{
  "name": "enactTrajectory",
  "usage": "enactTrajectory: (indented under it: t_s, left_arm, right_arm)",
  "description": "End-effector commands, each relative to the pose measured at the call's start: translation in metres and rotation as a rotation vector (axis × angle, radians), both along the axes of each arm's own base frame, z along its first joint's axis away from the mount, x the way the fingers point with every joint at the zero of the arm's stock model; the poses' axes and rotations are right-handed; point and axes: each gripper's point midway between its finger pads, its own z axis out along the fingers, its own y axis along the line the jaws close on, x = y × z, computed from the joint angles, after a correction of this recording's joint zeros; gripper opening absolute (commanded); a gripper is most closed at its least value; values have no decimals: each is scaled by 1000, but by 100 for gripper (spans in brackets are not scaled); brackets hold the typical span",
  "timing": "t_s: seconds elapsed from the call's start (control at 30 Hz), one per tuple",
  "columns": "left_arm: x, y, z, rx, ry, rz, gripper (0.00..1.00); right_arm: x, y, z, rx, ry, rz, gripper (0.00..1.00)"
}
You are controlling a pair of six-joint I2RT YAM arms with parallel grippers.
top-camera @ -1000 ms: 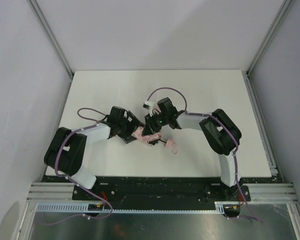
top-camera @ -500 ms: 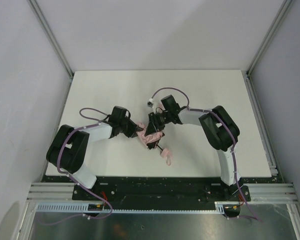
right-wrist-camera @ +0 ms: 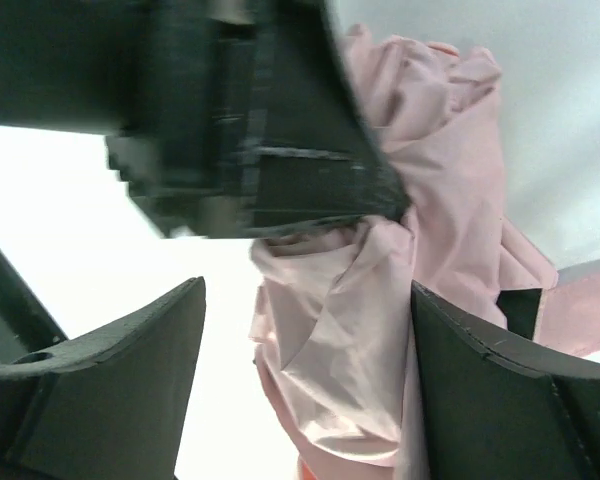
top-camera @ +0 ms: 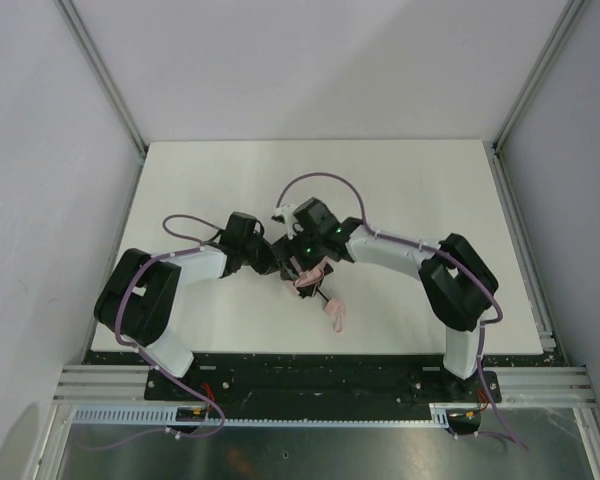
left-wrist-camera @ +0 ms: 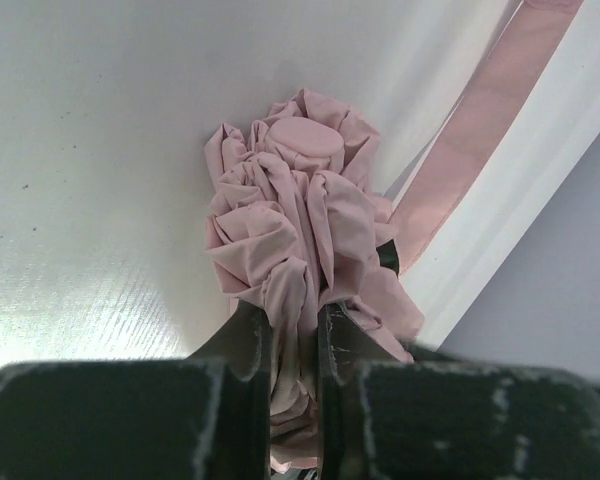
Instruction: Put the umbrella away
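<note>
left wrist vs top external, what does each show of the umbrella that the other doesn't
Only the left wrist shows the left gripper shut on the bunched umbrella, plus its round end cap and closure strap. Only the top external shows the handle with its loop on the table and the right gripper at the bundle. Both show the pink fabric.
</note>
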Motion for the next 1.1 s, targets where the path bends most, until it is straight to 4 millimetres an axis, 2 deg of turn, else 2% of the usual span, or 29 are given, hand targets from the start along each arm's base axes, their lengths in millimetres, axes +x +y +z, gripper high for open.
enactTrajectory:
  t_s: [0.0,0.1,0.23,0.37,0.43,0.6,0.73,0.8,0.83,1.03,1.07]
  left_arm:
    - [-47,31,-57,190,181,-13,0]
    - [-49,31,-57,183,189,-9,0]
    - [-51,30,-57,171,202,-2,0]
    - [-53,28,-56,161,216,0,0]
    - [-53,28,-56,160,216,-1,0]
    - [-51,26,-51,154,200,-11,0]
    - [-45,24,-42,151,162,-32,1]
    - [-42,22,-38,147,143,-46,9]
    - [-40,21,-35,143,131,-53,16]
    - [-25,22,-10,126,39,-70,64]
    - [-23,23,-6,121,26,-70,75]
  right_arm:
    - [3,-6,8,-176,-281,-54,80]
    - [0,-3,-7,-259,-345,-75,80]
    - [5,-12,-30,-423,-482,-142,79]
    - [16,-21,-37,-545,-650,-232,71]
    - [18,-22,-40,-556,-684,-242,61]
    - [21,-31,-66,-569,-608,-215,21]
    - [7,-39,-95,-533,-423,-127,3]
    - [-2,-44,-108,-505,-315,-78,1]
    - [-8,-46,-115,-485,-251,-52,0]
    - [-34,-54,-133,-339,55,0,0]
    - [-37,-55,-135,-320,90,5,0]
